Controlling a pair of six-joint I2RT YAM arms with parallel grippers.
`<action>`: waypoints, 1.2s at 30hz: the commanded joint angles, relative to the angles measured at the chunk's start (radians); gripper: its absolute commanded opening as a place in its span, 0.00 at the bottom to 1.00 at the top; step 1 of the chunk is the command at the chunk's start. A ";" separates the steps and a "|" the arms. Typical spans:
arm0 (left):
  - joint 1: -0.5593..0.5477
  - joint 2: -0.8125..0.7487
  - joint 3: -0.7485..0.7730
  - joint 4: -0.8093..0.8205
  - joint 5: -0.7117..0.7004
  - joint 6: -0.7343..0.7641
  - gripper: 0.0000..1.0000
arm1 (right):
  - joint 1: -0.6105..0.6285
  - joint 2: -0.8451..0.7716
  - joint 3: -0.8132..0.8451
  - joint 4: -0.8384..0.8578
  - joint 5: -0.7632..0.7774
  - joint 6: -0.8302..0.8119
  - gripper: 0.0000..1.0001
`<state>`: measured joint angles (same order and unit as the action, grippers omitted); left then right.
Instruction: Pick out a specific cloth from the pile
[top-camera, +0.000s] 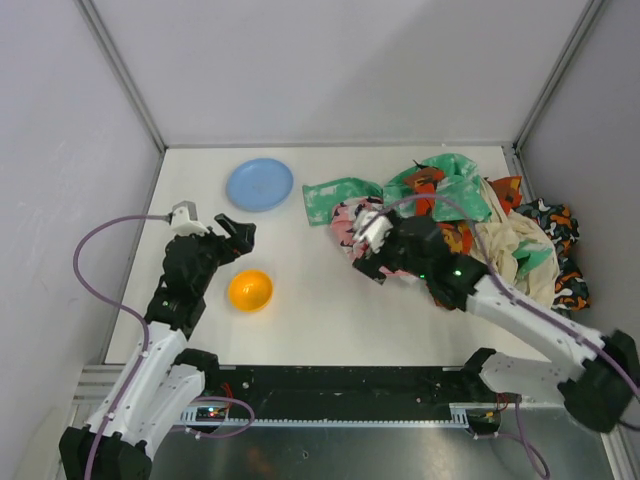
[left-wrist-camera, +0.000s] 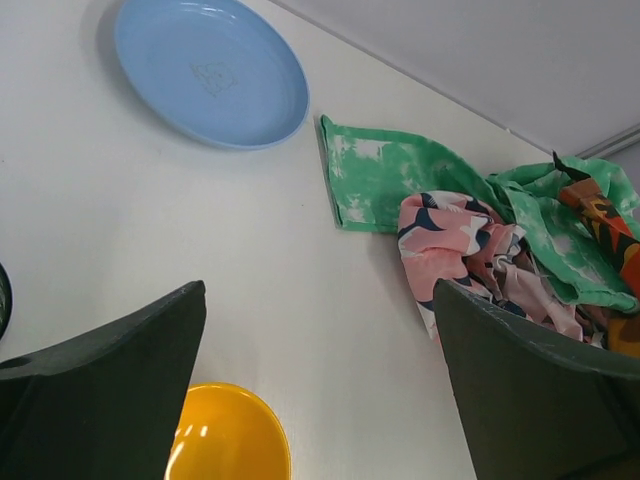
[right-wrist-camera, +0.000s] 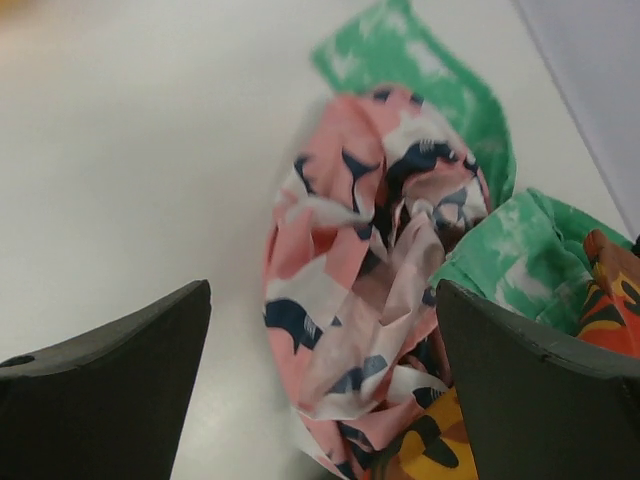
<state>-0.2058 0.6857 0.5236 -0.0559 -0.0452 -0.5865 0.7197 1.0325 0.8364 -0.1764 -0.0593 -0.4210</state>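
Observation:
The pile (top-camera: 505, 245) of mixed cloths fills the back right corner: pink patterned (right-wrist-camera: 340, 290), mint green (top-camera: 338, 196), orange-and-black print and cream pieces. The cloth named in the task is hidden or out of view. My right gripper (top-camera: 366, 243) hovers at the pile's left edge, open; in the right wrist view the right gripper (right-wrist-camera: 322, 300) has the pink patterned cloth lying between its spread jaws, not clamped. My left gripper (top-camera: 238, 232) is open over bare table, and the left gripper (left-wrist-camera: 320, 300) in its own wrist view holds nothing.
A round blue plate (top-camera: 260, 184) lies at the back left of the table. An orange bowl (top-camera: 250, 290) sits just right of the left arm, close under its fingers. Grey walls enclose the table on the left, back and right.

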 joint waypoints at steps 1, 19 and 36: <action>0.007 0.004 -0.003 0.012 0.011 -0.004 1.00 | 0.068 0.183 0.108 -0.276 0.324 -0.325 0.99; 0.007 -0.005 -0.009 0.012 -0.009 0.002 1.00 | -0.043 0.729 0.202 -0.072 0.837 -0.386 0.48; -0.007 0.113 0.050 0.063 0.172 -0.045 1.00 | -0.203 0.244 0.278 0.258 0.477 0.172 0.00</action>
<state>-0.2062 0.7658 0.5201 -0.0620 0.0326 -0.6029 0.6056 1.3621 1.0657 0.0093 0.5232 -0.5102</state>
